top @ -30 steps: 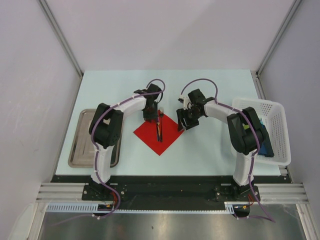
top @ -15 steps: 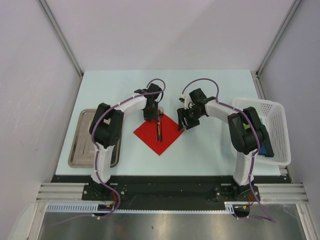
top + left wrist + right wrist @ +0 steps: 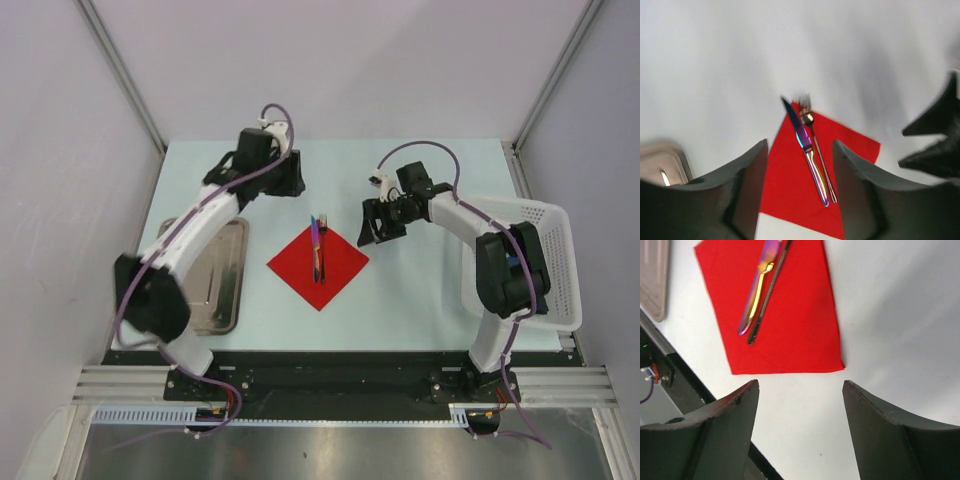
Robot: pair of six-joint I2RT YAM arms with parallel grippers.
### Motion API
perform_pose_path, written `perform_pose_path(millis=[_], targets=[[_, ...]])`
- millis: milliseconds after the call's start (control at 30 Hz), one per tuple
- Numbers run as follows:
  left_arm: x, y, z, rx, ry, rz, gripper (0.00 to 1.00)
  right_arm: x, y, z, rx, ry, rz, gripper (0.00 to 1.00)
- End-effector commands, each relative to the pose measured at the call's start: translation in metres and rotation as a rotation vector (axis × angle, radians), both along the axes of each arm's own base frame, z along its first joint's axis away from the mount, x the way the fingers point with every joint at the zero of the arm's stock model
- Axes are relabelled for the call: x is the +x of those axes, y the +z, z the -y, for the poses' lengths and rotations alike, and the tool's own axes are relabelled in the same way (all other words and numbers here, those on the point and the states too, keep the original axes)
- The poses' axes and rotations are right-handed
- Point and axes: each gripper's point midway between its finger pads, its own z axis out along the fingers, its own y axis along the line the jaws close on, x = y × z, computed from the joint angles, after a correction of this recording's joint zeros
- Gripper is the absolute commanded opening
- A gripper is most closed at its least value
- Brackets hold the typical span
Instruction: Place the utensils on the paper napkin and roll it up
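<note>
The paper napkin (image 3: 318, 268) lies flat as a red diamond in the middle of the table. Two utensils, an iridescent knife (image 3: 317, 248) and a thin dark fork (image 3: 322, 252), rest side by side on it, tips past its far corner. My left gripper (image 3: 293, 180) hovers open, up and back-left of the napkin, holding nothing. From its wrist I see the knife (image 3: 807, 150), the fork (image 3: 818, 152) and the napkin (image 3: 785, 190) between the fingers. My right gripper (image 3: 370, 226) stands open just right of the napkin (image 3: 775, 315), empty above bare table.
A metal tray (image 3: 205, 290) sits at the left, partly under my left arm. A white basket (image 3: 550, 245) stands at the right edge. The right arm (image 3: 935, 140) shows dark in the left wrist view.
My left gripper has opened, let go of the utensils on the napkin, and swung up and away to the back-left. The right gripper has risen slightly and opened wider.
</note>
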Motion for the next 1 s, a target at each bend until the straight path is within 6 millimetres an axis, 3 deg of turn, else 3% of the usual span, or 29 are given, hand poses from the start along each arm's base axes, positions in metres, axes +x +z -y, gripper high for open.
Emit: perform_pose_path(millis=[0,33,67,100,133,167,200,233,400,500,533,700,833,967], targets=[[-0.061,0.082,0.015,-0.021,-0.436,0.433,0.68,-0.001,0.045,-0.011,0.087,0.053,0.091,0.76],[-0.081,0.054,0.014,-0.012,-0.507,0.404,0.75,-0.004,0.046,-0.012,0.093,0.055,0.093,0.77],[-0.094,0.049,0.014,0.023,-0.601,0.446,0.82,-0.006,0.047,-0.014,0.098,0.059,0.094,0.81],[-0.126,0.044,0.019,-0.023,-0.719,0.460,0.82,-0.009,0.047,-0.015,0.100,0.062,0.088,0.83],[-0.139,0.039,0.021,-0.021,-0.774,0.469,0.86,-0.013,0.045,-0.015,0.098,0.062,0.082,0.86],[-0.153,0.033,0.025,0.007,-0.858,0.502,0.86,-0.017,0.045,-0.018,0.100,0.072,0.081,0.93],[-0.168,0.009,0.024,0.022,-0.904,0.466,0.86,-0.020,0.045,-0.019,0.100,0.076,0.077,0.96],[-0.179,0.005,0.025,0.039,-0.943,0.485,0.84,-0.024,0.041,-0.019,0.097,0.077,0.062,0.99],[-0.225,-0.054,0.038,0.143,-1.232,0.514,0.75,-0.040,0.035,-0.025,0.104,0.099,0.020,1.00],[-0.238,-0.084,0.046,0.209,-1.345,0.495,0.61,-0.044,0.033,-0.026,0.104,0.105,0.009,1.00],[-0.240,-0.100,0.048,0.247,-1.384,0.471,0.52,-0.045,0.032,-0.026,0.105,0.112,0.005,1.00],[-0.239,-0.127,0.053,0.289,-1.442,0.416,0.32,-0.048,0.027,-0.022,0.091,0.114,-0.010,1.00],[-0.242,-0.142,0.058,0.301,-1.504,0.377,0.26,-0.049,0.026,-0.019,0.093,0.115,-0.027,1.00],[-0.232,-0.151,0.064,0.337,-1.522,0.312,0.24,-0.046,0.024,-0.016,0.088,0.104,-0.031,1.00]])
